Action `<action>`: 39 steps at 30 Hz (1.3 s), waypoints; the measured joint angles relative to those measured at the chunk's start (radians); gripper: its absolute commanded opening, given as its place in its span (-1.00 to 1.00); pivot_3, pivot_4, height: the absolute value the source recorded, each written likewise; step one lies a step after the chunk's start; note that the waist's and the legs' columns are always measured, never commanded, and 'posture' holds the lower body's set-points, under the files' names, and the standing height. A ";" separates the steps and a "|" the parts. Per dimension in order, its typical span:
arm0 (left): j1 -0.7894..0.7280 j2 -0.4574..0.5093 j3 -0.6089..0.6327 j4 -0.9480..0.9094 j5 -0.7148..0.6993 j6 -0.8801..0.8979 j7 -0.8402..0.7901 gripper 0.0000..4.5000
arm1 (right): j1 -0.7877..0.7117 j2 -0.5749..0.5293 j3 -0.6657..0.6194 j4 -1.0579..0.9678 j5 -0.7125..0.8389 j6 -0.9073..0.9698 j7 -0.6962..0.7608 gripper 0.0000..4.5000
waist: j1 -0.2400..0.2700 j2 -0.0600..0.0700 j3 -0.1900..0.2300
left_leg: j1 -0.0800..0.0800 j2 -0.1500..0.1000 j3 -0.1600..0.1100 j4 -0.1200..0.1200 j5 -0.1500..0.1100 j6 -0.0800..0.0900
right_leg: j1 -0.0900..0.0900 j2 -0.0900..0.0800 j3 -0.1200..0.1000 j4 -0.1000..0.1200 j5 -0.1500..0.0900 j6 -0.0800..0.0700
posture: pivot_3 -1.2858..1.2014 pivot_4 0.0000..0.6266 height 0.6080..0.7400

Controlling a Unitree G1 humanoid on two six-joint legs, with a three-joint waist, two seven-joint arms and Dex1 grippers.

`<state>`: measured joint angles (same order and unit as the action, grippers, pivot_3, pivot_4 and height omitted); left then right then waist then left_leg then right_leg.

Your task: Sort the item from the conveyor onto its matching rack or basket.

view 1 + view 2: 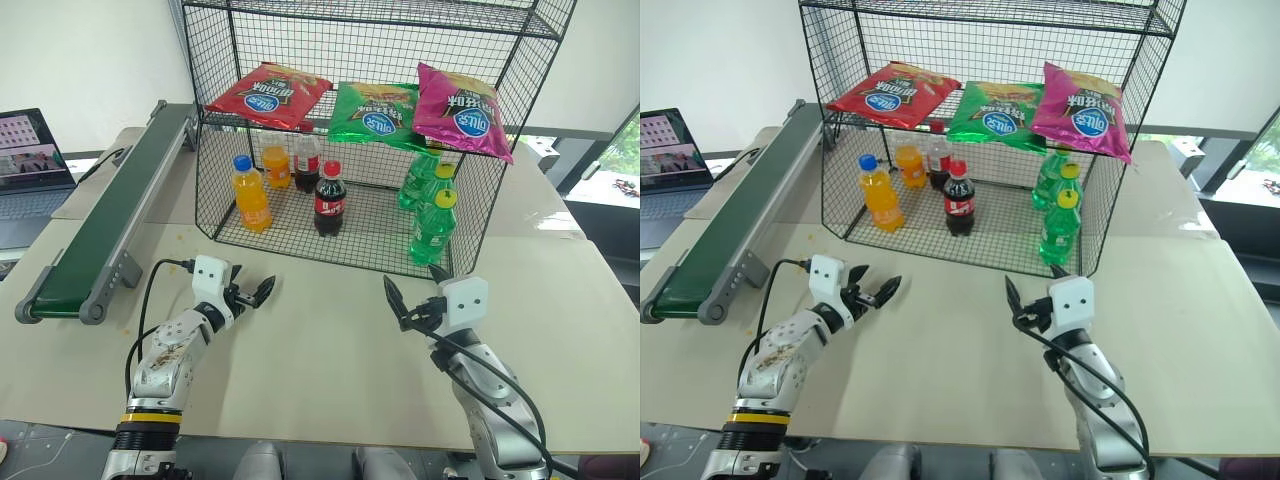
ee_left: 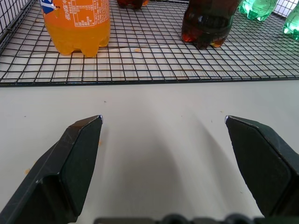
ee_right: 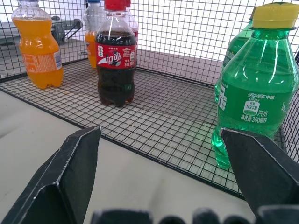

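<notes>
Left eye view: red chip bag (image 1: pixel 268 94) on rack (image 1: pixel 480 190) shelf, both grippers open.

Red chip bag (image 1: pixel 268 94), black wire rack (image 1: pixel 365 45), dark green conveyor (image 1: pixel 105 222).

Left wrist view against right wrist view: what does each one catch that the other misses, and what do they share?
Left wrist view alone: the left gripper, open over bare table just in front of the rack's lower shelf. Right wrist view alone: the right gripper, open, the yellow-capped green bottle close by, and the rack's mesh back wall. Both share the orange drink bottle, the cola bottle and the same shelf mesh under them.
</notes>
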<state>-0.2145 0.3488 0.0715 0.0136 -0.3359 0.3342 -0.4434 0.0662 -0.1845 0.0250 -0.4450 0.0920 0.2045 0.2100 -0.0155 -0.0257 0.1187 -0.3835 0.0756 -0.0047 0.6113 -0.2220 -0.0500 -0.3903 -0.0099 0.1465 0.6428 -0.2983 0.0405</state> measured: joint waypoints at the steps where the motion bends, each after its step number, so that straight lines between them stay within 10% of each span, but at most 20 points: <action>1: 0.000 0.000 0.000 0.000 0.000 0.000 0.000 0.99 | 0.000 0.000 0.000 0.000 0.000 0.000 0.000 1.00 | 0.000 0.000 0.000 | 0.000 0.000 0.000 0.000 0.000 0.000 | 0.000 0.000 0.000 0.000 0.000 0.000 | 0.03 -0.52 1.00; 39: 0.014 0.019 -0.014 0.003 0.125 -0.051 0.001 0.99 | 0.001 0.003 -0.001 -0.020 0.003 0.003 0.002 1.00 | 0.000 0.000 0.000 | 0.000 0.000 0.000 0.001 0.000 0.000 | 0.000 0.000 0.000 0.001 0.000 0.000 | 0.03 -0.52 1.00</action>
<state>-0.2006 0.3677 0.0576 0.0169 -0.2109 0.2833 -0.4422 0.0677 -0.1820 0.0236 -0.4651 0.0953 0.2071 0.2125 -0.0150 -0.0255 0.1186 -0.3833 0.0756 -0.0048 0.6123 -0.2221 -0.0498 -0.3900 -0.0099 0.1465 0.6442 -0.2983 0.0405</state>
